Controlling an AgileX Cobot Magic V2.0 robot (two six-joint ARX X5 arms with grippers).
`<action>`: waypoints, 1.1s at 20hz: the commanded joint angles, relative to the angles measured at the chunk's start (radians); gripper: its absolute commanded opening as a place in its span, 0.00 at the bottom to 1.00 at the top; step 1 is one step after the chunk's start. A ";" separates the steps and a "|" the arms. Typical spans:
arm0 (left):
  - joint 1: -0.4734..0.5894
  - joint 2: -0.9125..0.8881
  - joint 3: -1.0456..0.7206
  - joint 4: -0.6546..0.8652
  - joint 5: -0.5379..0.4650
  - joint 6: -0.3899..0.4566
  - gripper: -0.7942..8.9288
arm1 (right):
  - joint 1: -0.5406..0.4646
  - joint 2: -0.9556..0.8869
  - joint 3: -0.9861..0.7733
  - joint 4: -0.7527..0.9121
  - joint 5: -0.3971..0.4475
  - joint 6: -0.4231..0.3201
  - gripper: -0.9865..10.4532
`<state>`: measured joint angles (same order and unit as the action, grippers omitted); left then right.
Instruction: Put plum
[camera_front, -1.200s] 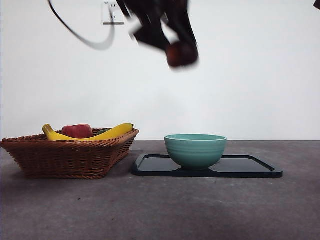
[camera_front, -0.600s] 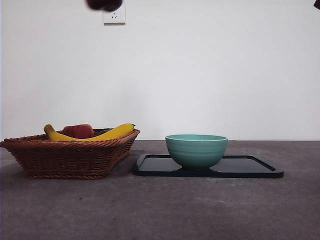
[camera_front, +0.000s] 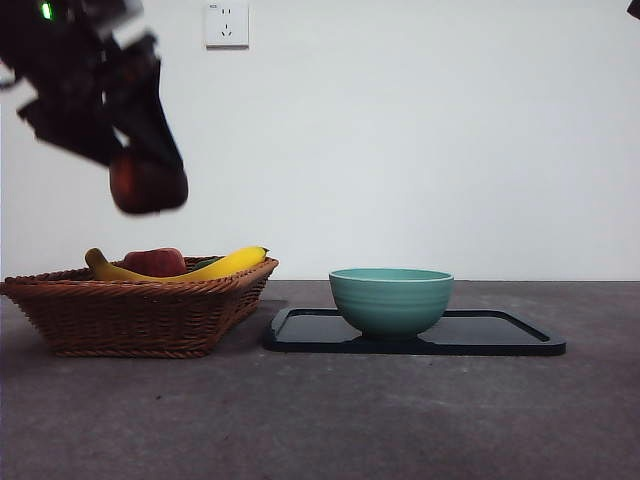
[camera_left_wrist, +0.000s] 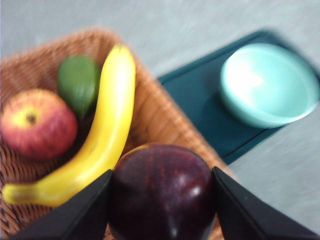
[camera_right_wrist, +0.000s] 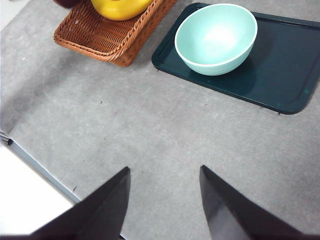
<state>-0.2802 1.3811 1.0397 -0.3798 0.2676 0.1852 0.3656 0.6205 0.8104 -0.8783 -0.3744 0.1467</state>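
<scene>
Smooth round dark maroon plum (camera_left_wrist: 162, 192) pinched between black jaws of left end effector (camera_left_wrist: 162, 200), held in air above woven brown wicker basket (camera_front: 140, 310). Basket holds curved yellow banana (camera_left_wrist: 97, 135), red apple (camera_left_wrist: 37, 122), green fruit (camera_left_wrist: 77, 82). Right end effector (camera_right_wrist: 162, 200) spread, over grey counter (camera_right_wrist: 150, 130).

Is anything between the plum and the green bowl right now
Nothing visible. The left gripper holds the plum in the air above the basket; open air lies between it and the bowl on the tray.
</scene>
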 joint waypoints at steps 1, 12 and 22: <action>-0.002 0.066 0.003 0.046 -0.028 0.039 0.23 | 0.005 0.004 0.009 0.010 -0.003 0.003 0.28; -0.002 0.305 0.003 0.150 -0.029 0.044 0.24 | 0.005 0.004 0.009 0.011 -0.002 0.003 0.28; -0.003 0.326 0.010 0.140 -0.028 0.027 0.44 | 0.005 0.005 0.009 0.019 0.005 0.002 0.28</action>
<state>-0.2790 1.6875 1.0348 -0.2379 0.2386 0.2184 0.3656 0.6205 0.8104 -0.8707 -0.3702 0.1467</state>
